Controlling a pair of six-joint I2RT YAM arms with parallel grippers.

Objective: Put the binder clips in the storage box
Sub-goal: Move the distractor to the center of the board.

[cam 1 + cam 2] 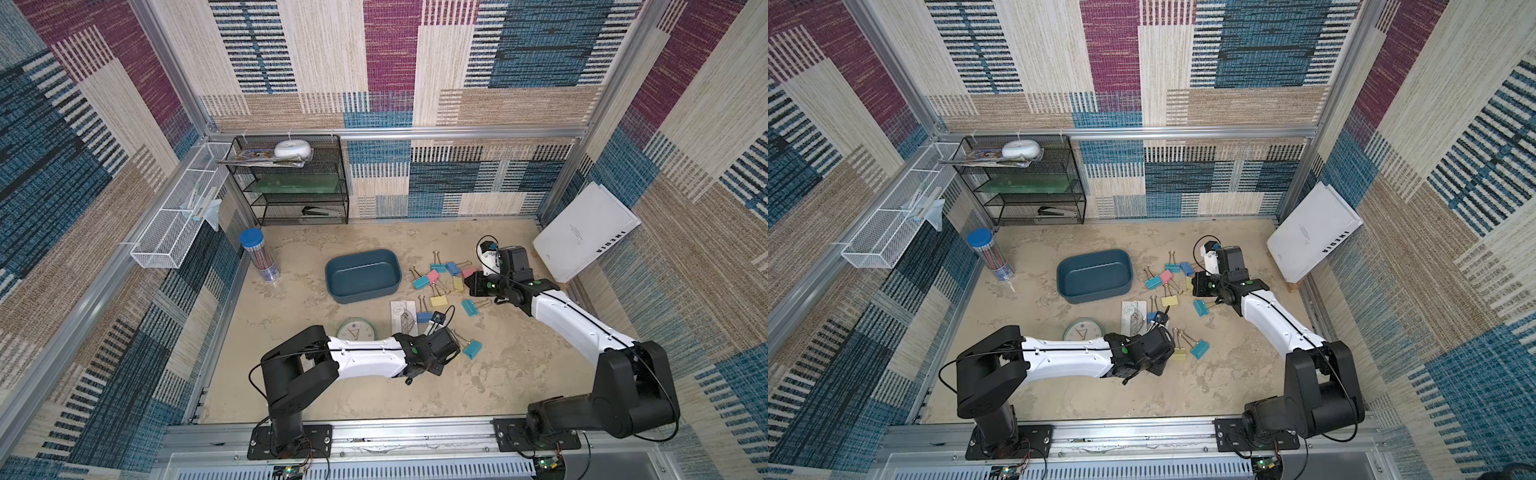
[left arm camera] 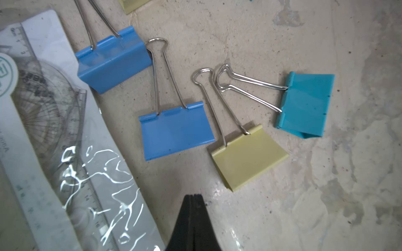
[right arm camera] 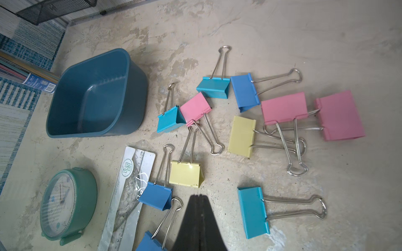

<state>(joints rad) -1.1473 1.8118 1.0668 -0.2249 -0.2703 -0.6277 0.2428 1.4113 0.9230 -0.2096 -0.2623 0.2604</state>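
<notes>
Note left pincer [image 2: 194, 196] pressed together, gripping nothing, low over blue and yellow clips [image 2: 176, 130]; note right pincer [image 3: 199, 196] likewise together and empty above the main scatter. Find box [image 3: 91, 93] empty on counter [image 1: 519, 374], just beside the clips; none inside yet. Spread tips before descending; otherwise expect a clip shoved aside. Beware crossed wire handles [image 3: 291, 139] among pink and yellow clips; expect neighbours dragged along. Avoid ruler pack [image 2: 54, 130]; risk of pinching its film.
</notes>
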